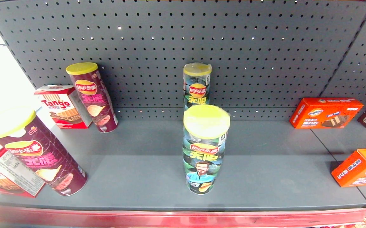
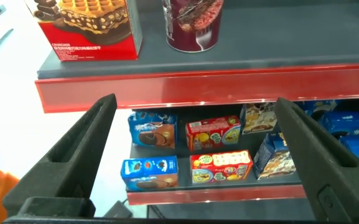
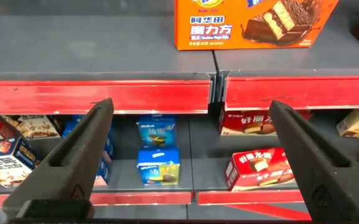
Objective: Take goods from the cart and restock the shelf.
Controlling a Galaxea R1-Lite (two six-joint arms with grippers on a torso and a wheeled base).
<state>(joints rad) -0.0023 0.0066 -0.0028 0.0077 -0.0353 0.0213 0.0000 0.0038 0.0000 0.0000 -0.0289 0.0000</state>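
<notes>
Both tools stood with jaws apart and empty. The left tool (image 2: 195,102) hung below and in front of the red shelf edge (image 2: 229,84). The right tool (image 3: 190,104) hung before the same edge, beneath an orange wafer box (image 3: 254,22). The stocked goods stood on the shelf (image 1: 265,171): a front green chip can (image 1: 205,148) upright near mid-shelf, a rear green chip can (image 1: 197,85) directly behind it at the pegboard, and a front maroon chip can (image 1: 40,155) and a rear maroon chip can (image 1: 92,96) at the left. Hazard: the cans were tall and narrow-based, so an arm or incoming item brushing a lid would probably topple one, and a fallen can would likely roll off the front. Hazard: a tool rising close to the edge could strike it. The bare gaps between the can columns appeared the safest approach.
</notes>
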